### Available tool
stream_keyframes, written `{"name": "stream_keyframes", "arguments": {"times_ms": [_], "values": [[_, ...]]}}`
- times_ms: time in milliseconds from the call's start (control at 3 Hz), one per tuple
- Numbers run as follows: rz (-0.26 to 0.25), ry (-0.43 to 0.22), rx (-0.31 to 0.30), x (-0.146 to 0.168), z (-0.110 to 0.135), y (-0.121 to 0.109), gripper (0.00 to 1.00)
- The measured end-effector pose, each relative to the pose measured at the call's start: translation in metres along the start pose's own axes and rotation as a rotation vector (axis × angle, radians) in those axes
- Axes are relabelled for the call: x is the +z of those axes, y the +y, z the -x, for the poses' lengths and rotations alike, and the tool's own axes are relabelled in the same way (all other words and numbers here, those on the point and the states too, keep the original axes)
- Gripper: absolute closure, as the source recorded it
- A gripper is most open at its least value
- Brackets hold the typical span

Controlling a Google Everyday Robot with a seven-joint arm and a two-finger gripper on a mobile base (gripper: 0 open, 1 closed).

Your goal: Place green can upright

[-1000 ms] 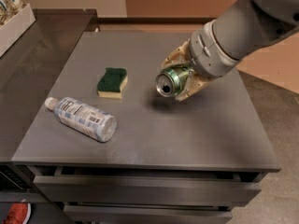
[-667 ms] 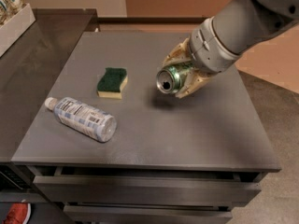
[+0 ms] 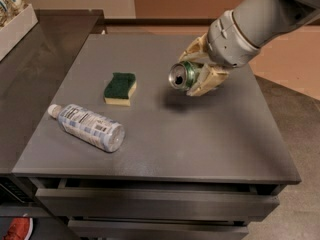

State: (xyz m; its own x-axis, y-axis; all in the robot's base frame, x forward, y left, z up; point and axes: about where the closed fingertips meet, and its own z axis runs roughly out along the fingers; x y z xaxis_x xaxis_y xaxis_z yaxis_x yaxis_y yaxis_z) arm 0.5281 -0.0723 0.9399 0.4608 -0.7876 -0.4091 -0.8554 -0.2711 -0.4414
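Shows the hand, at the end of a grey arm entering from the upper right, clamped on the green can, one pale finger above it and one below. Holds the can on its side (silver end with the drinking hole turned toward the camera), raised off the surface over its rear right part, above a dark shadow. Shows also a green-topped yellow sponge well to the left of the can, and a clear plastic bottle with a white cap lying on its side near the front left edge, apart from the sponge. Includes a drawer front below.
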Motion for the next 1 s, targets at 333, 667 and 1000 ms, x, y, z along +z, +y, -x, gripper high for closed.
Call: {"name": "stream_keyframes", "arguments": {"times_ms": [333,667,1000], "values": [[-0.065,-0.016,0.13,-0.011,-0.005,-0.011,1.0],[-0.136,-0.026,0.258,-0.016,-0.007,-0.024,1.0],[-0.222,-0.073,0.411,-0.015,-0.007,-0.031,1.0]]}}
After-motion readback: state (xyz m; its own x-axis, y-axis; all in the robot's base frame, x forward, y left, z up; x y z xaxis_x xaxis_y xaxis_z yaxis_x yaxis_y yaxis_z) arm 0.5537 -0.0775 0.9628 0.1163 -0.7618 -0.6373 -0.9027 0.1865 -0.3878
